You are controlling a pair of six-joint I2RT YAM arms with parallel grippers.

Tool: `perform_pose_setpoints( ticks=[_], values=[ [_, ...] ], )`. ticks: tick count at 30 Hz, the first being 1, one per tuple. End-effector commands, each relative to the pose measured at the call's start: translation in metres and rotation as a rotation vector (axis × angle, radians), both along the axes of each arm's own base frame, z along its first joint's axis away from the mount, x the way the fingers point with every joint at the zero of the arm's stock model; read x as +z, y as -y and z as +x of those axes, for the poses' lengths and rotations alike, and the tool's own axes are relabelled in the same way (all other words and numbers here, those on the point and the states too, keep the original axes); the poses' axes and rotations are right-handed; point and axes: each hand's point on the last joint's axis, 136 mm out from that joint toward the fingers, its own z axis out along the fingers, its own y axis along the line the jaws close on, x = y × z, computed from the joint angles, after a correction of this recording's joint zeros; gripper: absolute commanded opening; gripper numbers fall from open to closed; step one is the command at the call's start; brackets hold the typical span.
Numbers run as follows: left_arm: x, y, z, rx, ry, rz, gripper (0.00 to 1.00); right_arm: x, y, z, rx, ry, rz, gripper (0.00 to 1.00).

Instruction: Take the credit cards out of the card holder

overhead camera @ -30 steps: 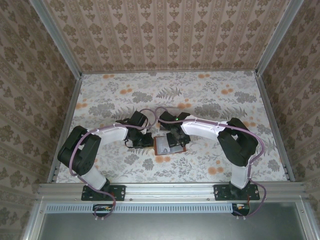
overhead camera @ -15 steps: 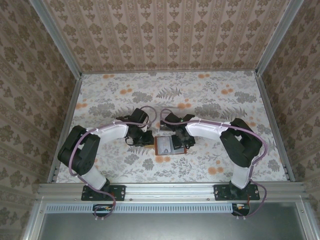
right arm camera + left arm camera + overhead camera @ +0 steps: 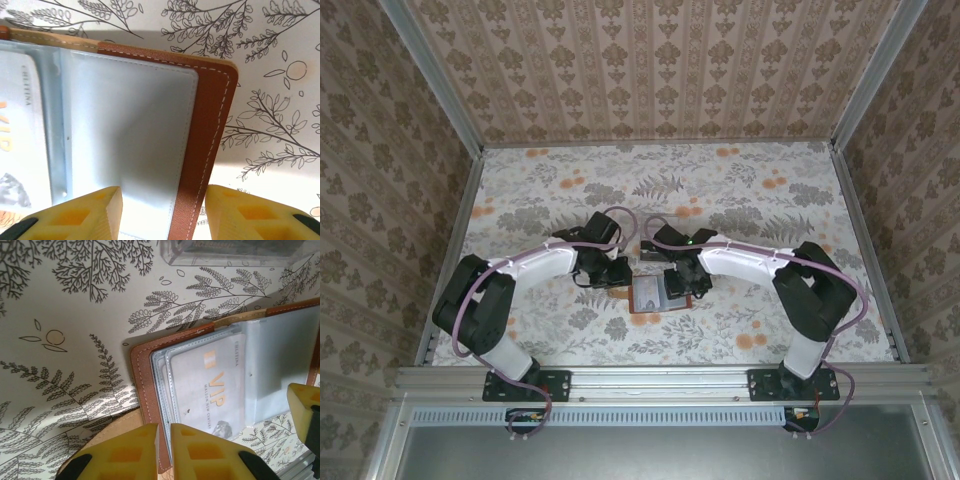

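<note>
The card holder (image 3: 648, 294) lies open on the table between the two arms, brown rim round pale inner panels. My left gripper (image 3: 164, 442) is nearly shut above the brown rim of its left edge (image 3: 142, 375). A silvery credit card (image 3: 210, 385) marked VIP sits in the left clear sleeve, and its edge shows again as the credit card (image 3: 15, 150) in the right wrist view. My right gripper (image 3: 162, 212) is open, one finger over the empty right panel (image 3: 135, 135) and the other outside the brown right rim (image 3: 212, 130). In the top view the left gripper (image 3: 620, 273) and right gripper (image 3: 682, 284) flank the holder.
A clear plastic tray (image 3: 230, 250) stands just beyond the holder's far edge. The floral table cover (image 3: 750, 200) stretches wide behind and to both sides. Patterned walls (image 3: 650, 70) close in the back and the sides.
The right arm has swung its elbow outward and its gripper has settled over the holder's right edge, jaws slightly narrower. The holder has stayed in place. The left gripper has risen a little, nearly shut.
</note>
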Motion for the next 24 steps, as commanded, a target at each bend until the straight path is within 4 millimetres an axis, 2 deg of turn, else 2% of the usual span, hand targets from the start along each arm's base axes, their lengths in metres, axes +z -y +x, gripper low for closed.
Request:
perform_pose_setpoints(
  ticks=[1,15,21,24],
  values=[
    [0.015,0.008,0.000,-0.006,0.017,-0.029,0.16,0.018,0.001,-0.001,0.014,0.011,0.015,0.49],
    [0.013,0.018,0.005,-0.014,0.008,-0.040,0.16,0.042,0.004,-0.001,0.024,0.049,0.031,0.48],
    [0.009,0.014,0.002,-0.006,0.003,-0.034,0.15,0.061,-0.007,0.003,0.022,0.090,0.120,0.47],
    [0.010,0.017,0.002,-0.001,0.010,-0.053,0.14,0.066,-0.022,0.005,0.030,0.087,0.203,0.44]
  ],
)
